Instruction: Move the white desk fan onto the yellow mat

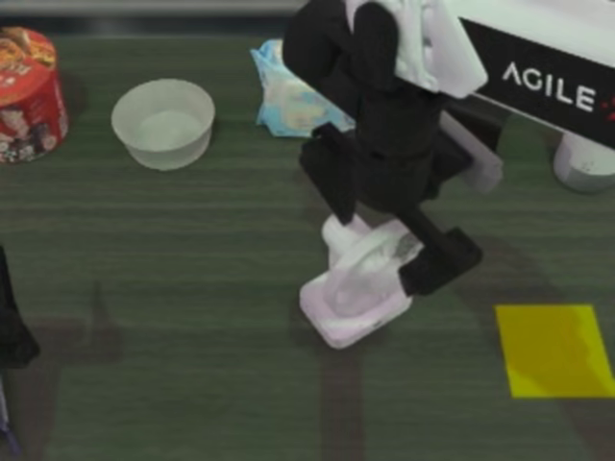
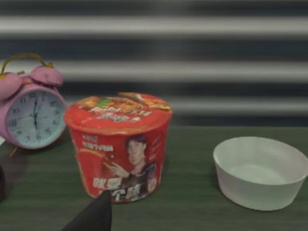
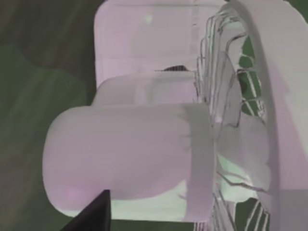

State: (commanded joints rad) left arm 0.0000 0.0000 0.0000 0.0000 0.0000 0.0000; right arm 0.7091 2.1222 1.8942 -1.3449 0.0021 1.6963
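While the white desk fan (image 1: 357,288) sits between the right gripper's (image 1: 389,264) spread fingers, not yet pinched or lifted, the move looks barely begun. Its smooth plastic knob, rounded-square base and translucent ribbed grille stand well short of the flat yellow mat (image 1: 555,350). Left gripper (image 1: 12,338) is parked far off; whether its fingers are apart I cannot tell.

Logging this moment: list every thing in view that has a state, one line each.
fan: on the table, off the mat, between the right gripper's fingers
mat: bare, at the table's right
right gripper: down around the fan
left gripper: parked at the left edge
bowl: upright, empty
noodle cup: upright, lidded
clock: upright
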